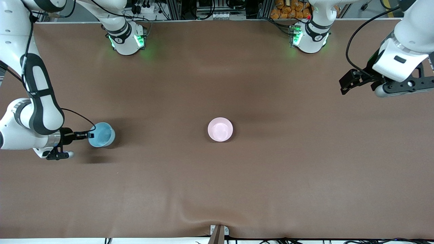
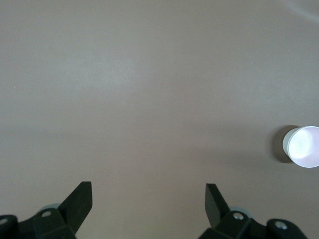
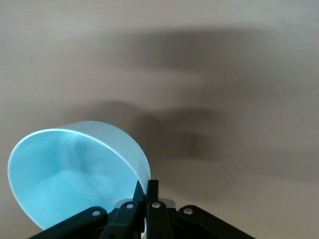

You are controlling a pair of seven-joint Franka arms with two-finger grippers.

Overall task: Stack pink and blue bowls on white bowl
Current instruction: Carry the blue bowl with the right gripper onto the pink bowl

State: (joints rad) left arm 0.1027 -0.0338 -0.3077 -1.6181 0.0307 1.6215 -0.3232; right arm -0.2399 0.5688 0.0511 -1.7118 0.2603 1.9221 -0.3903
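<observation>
The blue bowl is seen toward the right arm's end of the surface, tilted with its mouth turned partly sideways; its rim is pinched by the right claw, whose fingers are drawn together on the wall of the bowl in the right wrist view; a shadow is cast on the brown cloth beside it, and whether the bowl's base touches the surface cannot be told.

The pink bowl is set upright near the middle of the surface, well apart from the blue bowl and untouched by either claw; only one bowl can be made out there, pale pink inside, and whether another bowl is nested beneath it cannot be told; the same bowl is caught at the margin of the left wrist view, washed out to near white.

The left claw is held above the surface near the edge at the left arm's end, where that arm waits; its fingers are spread wide apart with nothing between them but bare cloth.
</observation>
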